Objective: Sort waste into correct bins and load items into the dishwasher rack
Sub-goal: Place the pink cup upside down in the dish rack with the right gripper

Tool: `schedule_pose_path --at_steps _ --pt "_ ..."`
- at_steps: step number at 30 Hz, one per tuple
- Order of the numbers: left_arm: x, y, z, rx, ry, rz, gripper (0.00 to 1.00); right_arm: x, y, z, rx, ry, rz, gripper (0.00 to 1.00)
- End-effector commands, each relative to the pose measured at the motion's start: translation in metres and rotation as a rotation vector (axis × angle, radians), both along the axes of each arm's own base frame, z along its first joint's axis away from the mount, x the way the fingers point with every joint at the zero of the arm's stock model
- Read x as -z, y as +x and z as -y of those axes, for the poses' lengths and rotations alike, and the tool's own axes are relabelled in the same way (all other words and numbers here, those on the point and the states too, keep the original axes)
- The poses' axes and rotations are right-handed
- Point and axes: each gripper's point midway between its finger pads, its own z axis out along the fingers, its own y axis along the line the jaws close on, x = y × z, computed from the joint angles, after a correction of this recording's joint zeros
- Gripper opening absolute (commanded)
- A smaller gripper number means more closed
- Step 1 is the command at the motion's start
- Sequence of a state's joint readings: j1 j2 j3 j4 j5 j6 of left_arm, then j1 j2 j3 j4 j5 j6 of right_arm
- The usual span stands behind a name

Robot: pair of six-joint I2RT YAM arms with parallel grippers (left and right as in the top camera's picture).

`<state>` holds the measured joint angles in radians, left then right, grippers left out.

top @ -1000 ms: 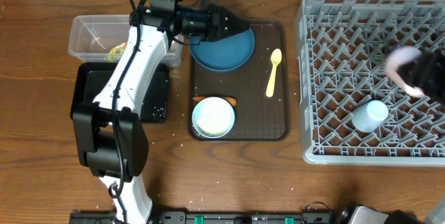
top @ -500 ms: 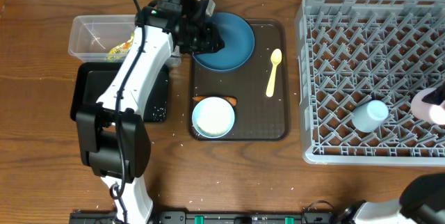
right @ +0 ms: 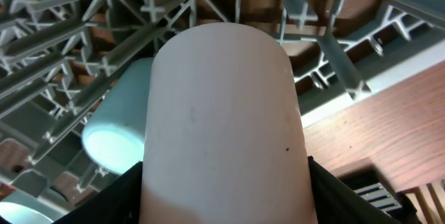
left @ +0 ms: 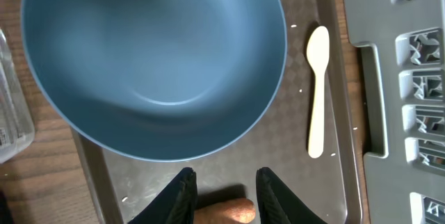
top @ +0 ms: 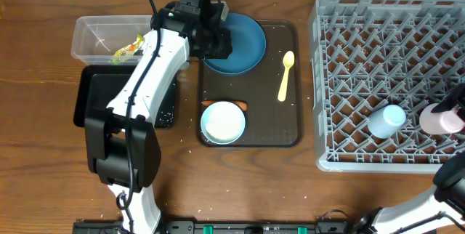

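My left gripper (top: 218, 41) hovers over the left rim of the big dark-blue bowl (top: 240, 41) on the brown tray. Its fingers stand a little apart with nothing between them (left: 224, 174). Through the gap I see the small orange carrot (left: 229, 211) lying on the tray, by the far edge of the pale-blue bowl (top: 223, 123). The yellow spoon (top: 285, 75) lies to the right. My right gripper (right: 226, 182) is shut on the pink cup (top: 439, 120), low over the dishwasher rack (top: 378, 45), beside the light-blue cup (top: 385, 120).
The clear tub (top: 91, 30) at the back left holds a yellow-green wrapper (top: 125, 49). The black tray (top: 91, 96) lies in front of it, partly under my left arm. Rice grains dot the table near the brown tray (top: 290, 128).
The left gripper drew back from over the dark-blue bowl toward its left rim. The right gripper carried the pink cup toward the rack's near right corner, next to the light-blue cup.
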<state>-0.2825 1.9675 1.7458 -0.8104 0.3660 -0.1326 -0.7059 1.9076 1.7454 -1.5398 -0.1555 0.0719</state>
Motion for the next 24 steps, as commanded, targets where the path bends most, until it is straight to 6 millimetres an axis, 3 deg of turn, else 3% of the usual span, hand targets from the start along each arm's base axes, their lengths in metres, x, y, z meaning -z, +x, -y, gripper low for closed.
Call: schedule_pose_path --at_steps 1,7,14,16,20,24 --pt "-0.009 0.001 -0.003 0.003 0.013 0.028 0.31 0.009 0.001 0.006 0.013 0.004 -0.023 0.60" --pt "-0.009 0.001 -0.003 0.003 0.013 0.028 0.32 0.032 0.005 0.007 0.008 0.039 -0.067 0.65" --pt "-0.009 0.001 -0.003 0.003 0.013 0.028 0.32 0.037 0.011 0.005 -0.007 0.039 -0.061 0.93" --pt "-0.009 0.001 -0.003 0.003 0.013 0.028 0.32 0.037 0.015 0.003 -0.009 0.046 -0.046 0.95" --pt "-0.009 0.002 -0.003 0.003 0.012 0.033 0.32 0.028 0.025 0.002 -0.005 0.055 0.005 0.95" --pt "-0.013 0.006 -0.002 0.003 0.006 0.054 0.32 0.001 0.039 0.007 -0.010 0.019 0.086 0.96"
